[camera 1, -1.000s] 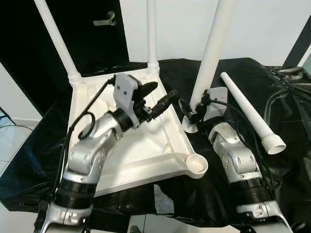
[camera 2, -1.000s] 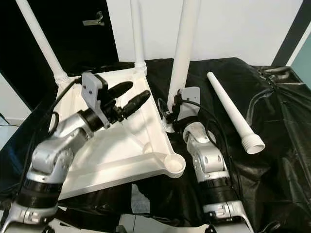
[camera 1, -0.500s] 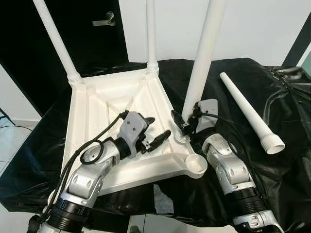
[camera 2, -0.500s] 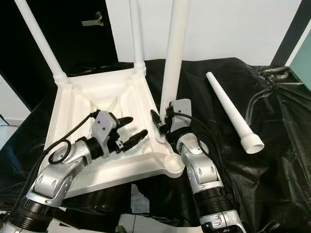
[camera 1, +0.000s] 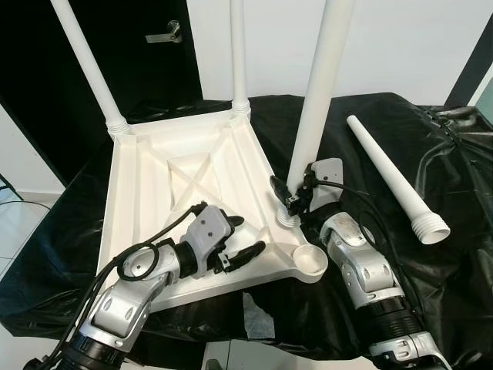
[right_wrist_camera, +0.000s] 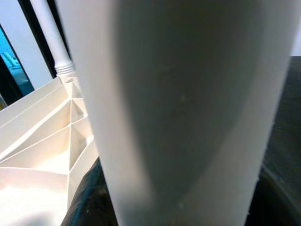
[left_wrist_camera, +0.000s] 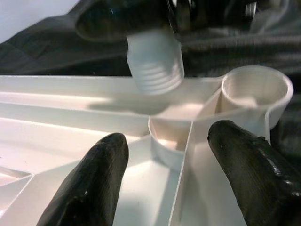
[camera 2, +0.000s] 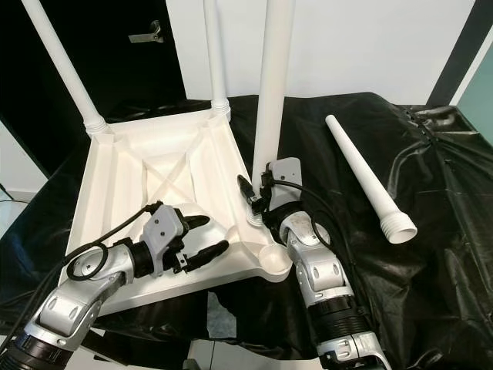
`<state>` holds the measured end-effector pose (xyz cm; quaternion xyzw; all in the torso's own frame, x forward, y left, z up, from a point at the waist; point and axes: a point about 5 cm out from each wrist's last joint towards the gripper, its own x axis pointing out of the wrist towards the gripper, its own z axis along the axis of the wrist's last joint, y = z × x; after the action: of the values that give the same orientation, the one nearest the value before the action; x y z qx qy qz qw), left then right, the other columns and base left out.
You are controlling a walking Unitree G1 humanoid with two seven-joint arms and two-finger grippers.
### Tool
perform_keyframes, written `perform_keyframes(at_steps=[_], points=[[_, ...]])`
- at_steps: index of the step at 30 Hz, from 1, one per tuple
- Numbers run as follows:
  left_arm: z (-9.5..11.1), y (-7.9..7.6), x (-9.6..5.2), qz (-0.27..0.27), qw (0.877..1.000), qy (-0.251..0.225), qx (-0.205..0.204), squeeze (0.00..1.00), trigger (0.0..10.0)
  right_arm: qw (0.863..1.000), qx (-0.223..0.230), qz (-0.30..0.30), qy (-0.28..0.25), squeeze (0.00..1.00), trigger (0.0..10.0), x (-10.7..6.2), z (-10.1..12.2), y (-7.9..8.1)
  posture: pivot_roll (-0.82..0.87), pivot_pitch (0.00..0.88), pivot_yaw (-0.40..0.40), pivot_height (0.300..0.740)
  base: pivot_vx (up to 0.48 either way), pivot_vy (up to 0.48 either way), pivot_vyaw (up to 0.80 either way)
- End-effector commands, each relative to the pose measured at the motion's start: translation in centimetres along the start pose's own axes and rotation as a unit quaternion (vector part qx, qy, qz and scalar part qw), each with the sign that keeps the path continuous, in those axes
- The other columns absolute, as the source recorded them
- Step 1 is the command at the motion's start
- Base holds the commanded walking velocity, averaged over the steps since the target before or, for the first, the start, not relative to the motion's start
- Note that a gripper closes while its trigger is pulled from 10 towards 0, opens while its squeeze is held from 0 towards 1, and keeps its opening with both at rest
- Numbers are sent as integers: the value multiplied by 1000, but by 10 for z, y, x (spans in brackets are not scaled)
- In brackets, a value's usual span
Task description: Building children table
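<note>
Tabletop [camera 1: 146,193]: upside down on the black-draped worktop [camera 1: 462,154], ribs facing up, 2 legs [camera 1: 88,65] already standing in the far corners.
Right jaws [camera 1: 291,202]: pinching the third leg [camera 1: 320,85] near its threaded end, holding it about upright. That end sits just beside the tabletop's near right edge, close to the free corner socket [camera 1: 312,262] but not in it.
Left jaws [camera 1: 240,240]: spread, holding nothing, low over the near inside of the tabletop, with the corner socket just ahead of the fingers [left_wrist_camera: 94,183] and the leg's thread hanging above and beyond them.
Fourth leg [camera 1: 397,181]: loose on the worktop, well off to the outer side of the right jaws.
Risk 1: the thread may meet the socket rim off-centre or tilted; the long leg gives the tilt much leverage, so it could jam or cross-thread.
Risk 2: a push on the rim could slide or tip the tabletop, since the left jaws do not hold it down.
Risk 3: the smooth leg may slip or swing in a pinch set so low on it.
Risk 4: the spread left fingers lie close to the leg's path and could be struck.
</note>
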<state>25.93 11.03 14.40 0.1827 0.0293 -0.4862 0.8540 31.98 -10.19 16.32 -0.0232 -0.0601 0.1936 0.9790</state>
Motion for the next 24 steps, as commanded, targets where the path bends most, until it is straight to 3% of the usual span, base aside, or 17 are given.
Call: perform_keyframes(at_steps=[1, 8, 12, 24], points=[[-10, -3, 1, -19, 999, 30, 18, 0, 10000, 1000, -6, -16, -4, 0, 10000, -3, 2, -7, 60, 0, 30, 740, 0, 0, 0], [-24, 2, 6, 0, 994, 85, 66, 0, 10000, 1000, -7, -24, -15, 0, 10000, -7, 6, -14, 50, 0, 37, 740, 0, 0, 0], [-31, 14, 14, 44, 988, 119, 91, 0, 10000, 999, -3, -21, -33, 0, 10000, -9, 13, -13, 47, 0, 40, 740, 0, 0, 0], [-15, 41, 41, 128, 981, 107, 101, 0, 10000, 999, -6, 12, -48, 0, 10000, -10, 20, 5, 36, 0, 49, 740, 0, 0, 0]])
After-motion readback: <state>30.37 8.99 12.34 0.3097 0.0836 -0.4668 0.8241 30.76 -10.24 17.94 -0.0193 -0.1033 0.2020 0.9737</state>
